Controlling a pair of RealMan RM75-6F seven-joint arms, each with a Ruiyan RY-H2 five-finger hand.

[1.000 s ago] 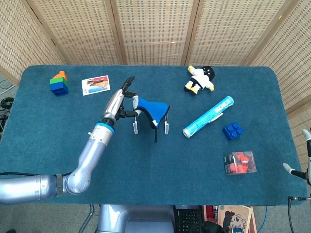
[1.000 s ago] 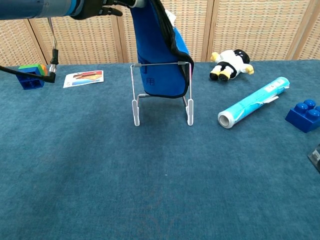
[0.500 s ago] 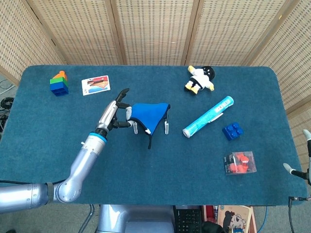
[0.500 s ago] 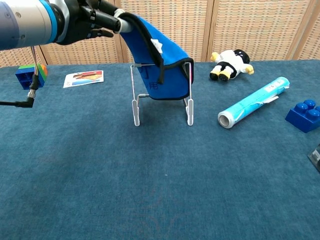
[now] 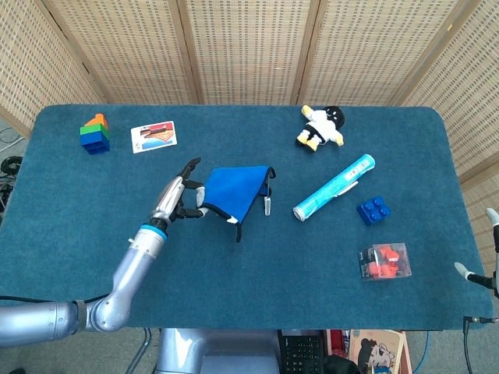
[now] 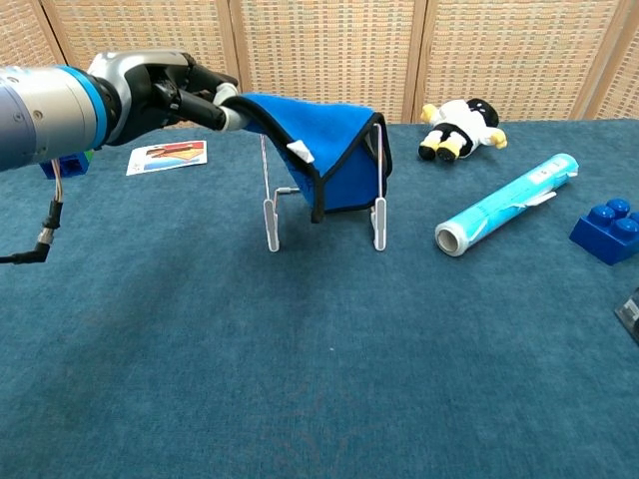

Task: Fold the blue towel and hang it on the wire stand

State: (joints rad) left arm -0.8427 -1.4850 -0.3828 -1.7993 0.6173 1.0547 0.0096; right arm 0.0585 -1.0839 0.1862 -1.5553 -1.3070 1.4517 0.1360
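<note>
Wire stand (image 6: pixel 324 215): mid-table, upright, feet on the table (image 5: pixel 234 312).
Towel (image 6: pixel 319 140): draped over the stand's top; near-left corner held off the stand by the left hand (image 6: pixel 165 92).
Left hand: left of the stand, arm coming in from the near-left.
Card (image 5: pixel 153 136): behind-left of the stand; block stack (image 5: pixel 95 134) just left of it.
Plush toy (image 5: pixel 320 127): behind-right of the stand.
Roll (image 5: pixel 334 187): right of the stand, lying diagonally.
Brick (image 5: pixel 373 209): just right of the roll's near end.
Box (image 5: pixel 383 261): in front of the brick.
Right hand (image 5: pixel 485 269): at the table's right edge, well apart from everything.
</note>
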